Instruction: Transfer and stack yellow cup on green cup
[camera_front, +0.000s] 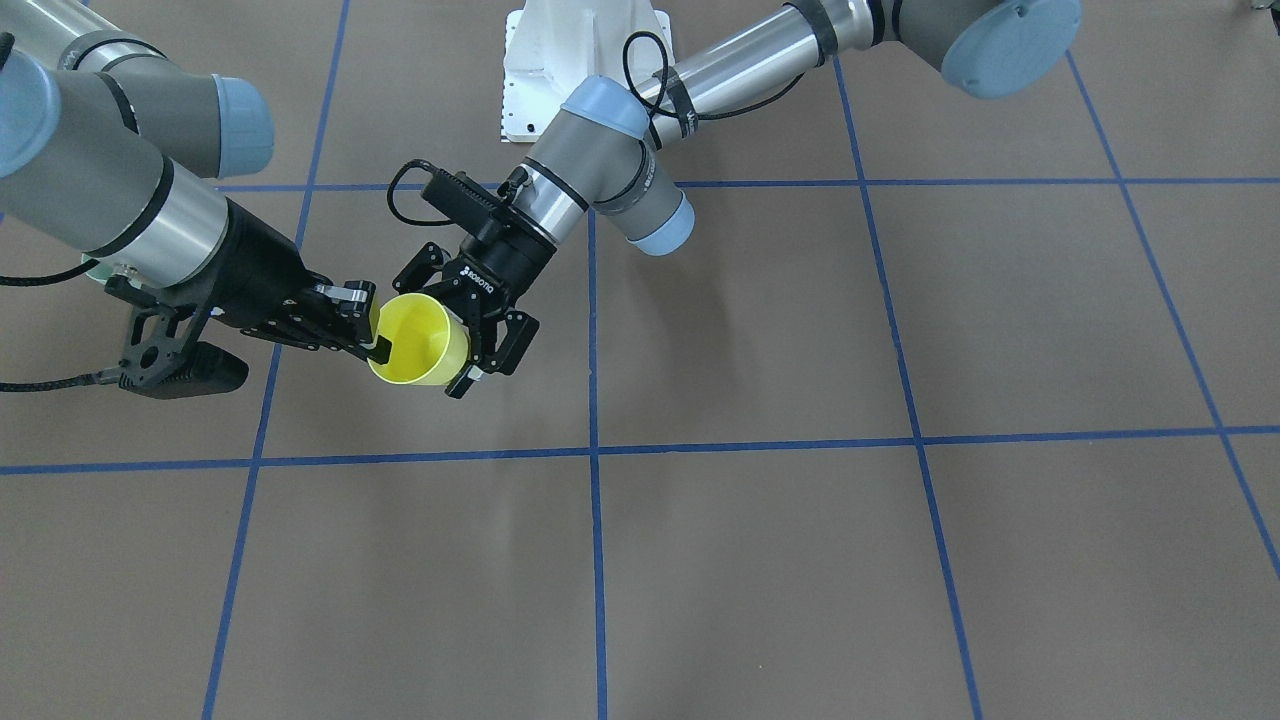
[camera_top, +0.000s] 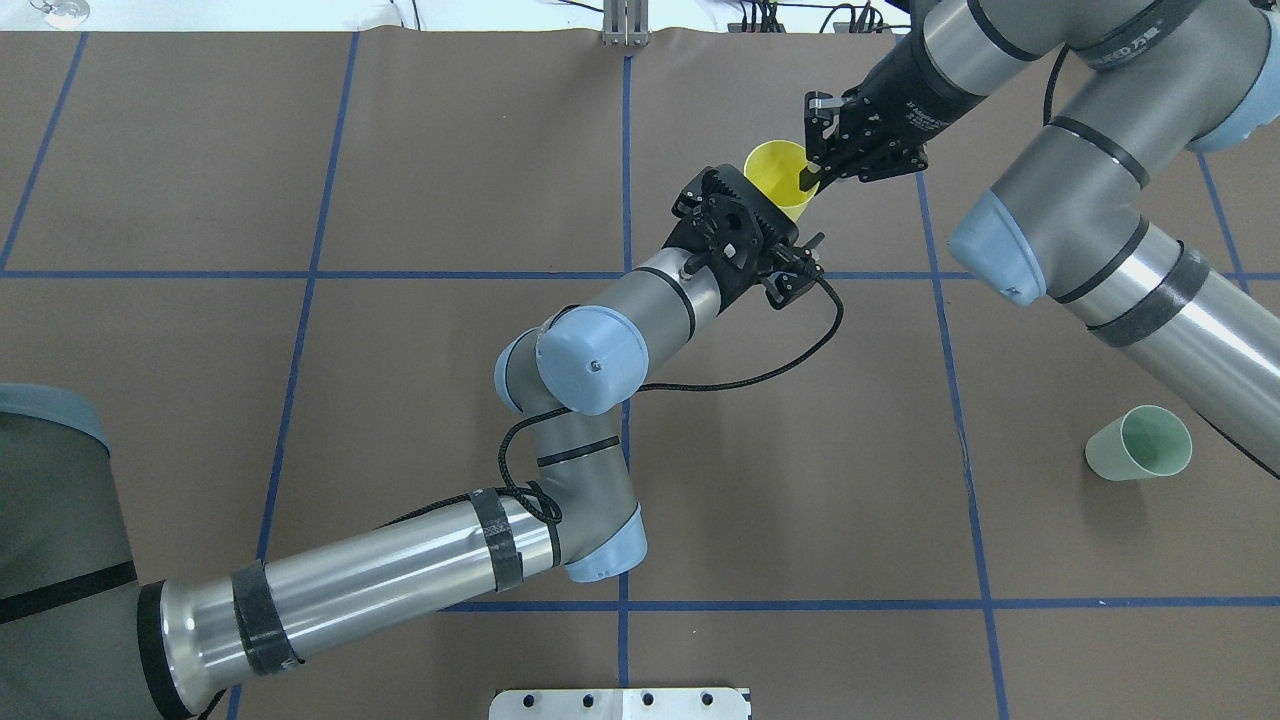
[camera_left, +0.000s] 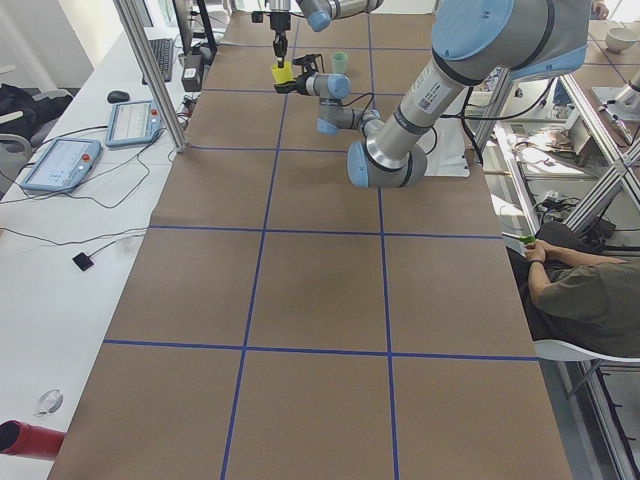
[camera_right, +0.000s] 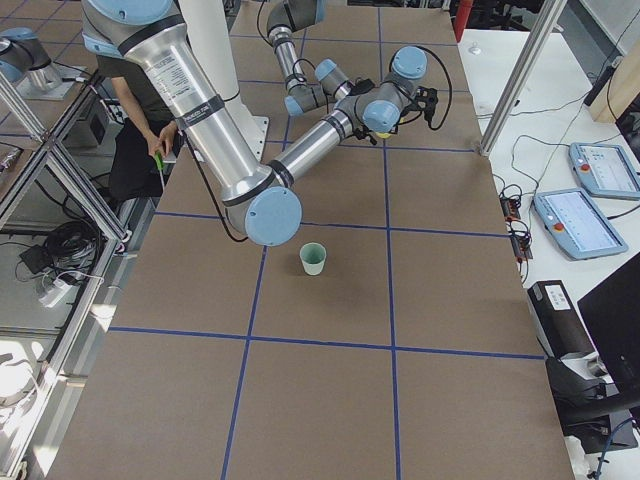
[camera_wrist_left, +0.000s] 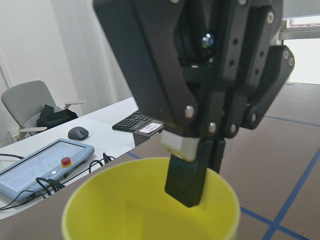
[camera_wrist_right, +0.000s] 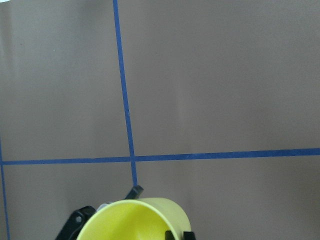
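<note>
The yellow cup is held upright in the air above the table, between both grippers. My right gripper is shut on its rim, with one finger inside the cup and one outside, as the left wrist view shows. My left gripper is open, its fingers spread on either side of the cup's body. In the overhead view the cup sits between the left gripper and the right gripper. The green cup stands upright on the table under my right arm, far from both grippers.
The brown table is marked with blue tape lines. The right arm's forearm passes above the green cup. Tablets and a keyboard lie on a side bench. A seated person is beside the table.
</note>
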